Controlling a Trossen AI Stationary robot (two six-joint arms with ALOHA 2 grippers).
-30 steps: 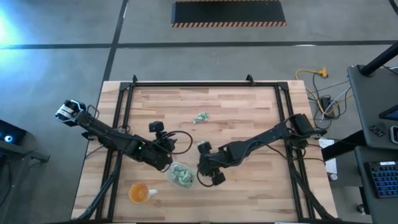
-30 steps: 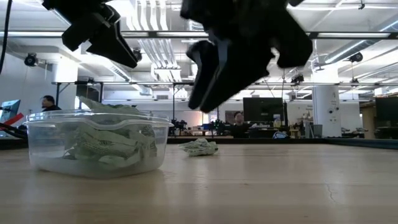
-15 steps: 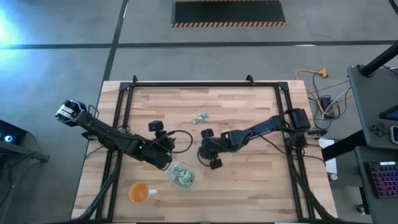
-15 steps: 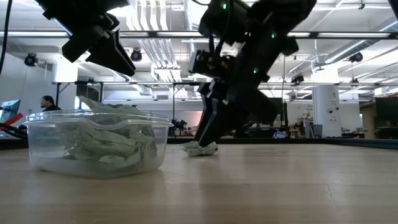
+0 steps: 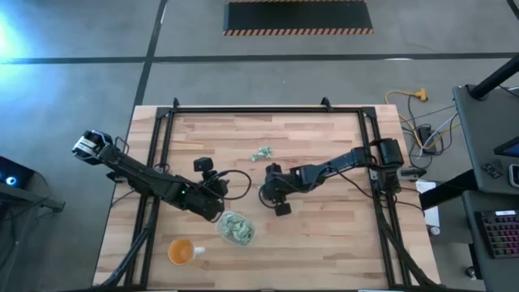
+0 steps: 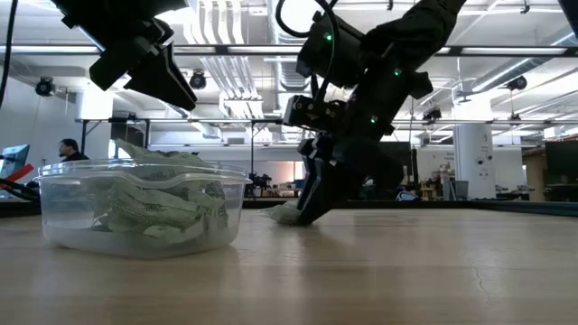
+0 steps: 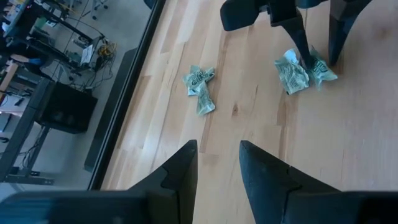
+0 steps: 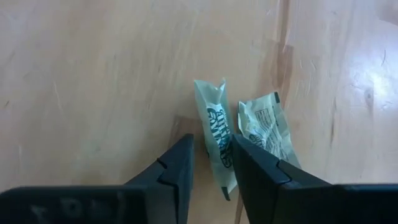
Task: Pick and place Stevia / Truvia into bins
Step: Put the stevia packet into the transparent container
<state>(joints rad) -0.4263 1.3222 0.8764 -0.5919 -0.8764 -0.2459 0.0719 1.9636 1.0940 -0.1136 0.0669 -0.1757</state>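
Observation:
A clear tub holds several pale green packets. Two more packets lie flat on the wood side by side, and a crumpled clump of packets lies nearer the far edge. My right gripper points down at the table, open, with its fingers on either side of the lettered packet. My left gripper hangs open and empty in the air, just left of the tub and above it. My right gripper comes from above, pointing down, with one finger on each side of the lettered packet's near end. The packet lies flat on the table. Whether the fingers touch it, I cannot tell.
An orange cup stands near the table's near edge, left of the tub. A black metal frame runs along the table's left, far and right sides. Bare wood lies to the right of the right gripper.
My right gripper has moved from beside the tub toward the far edge and gone down to the table, ending over the two packets. The packets and the tub have stayed where they were.

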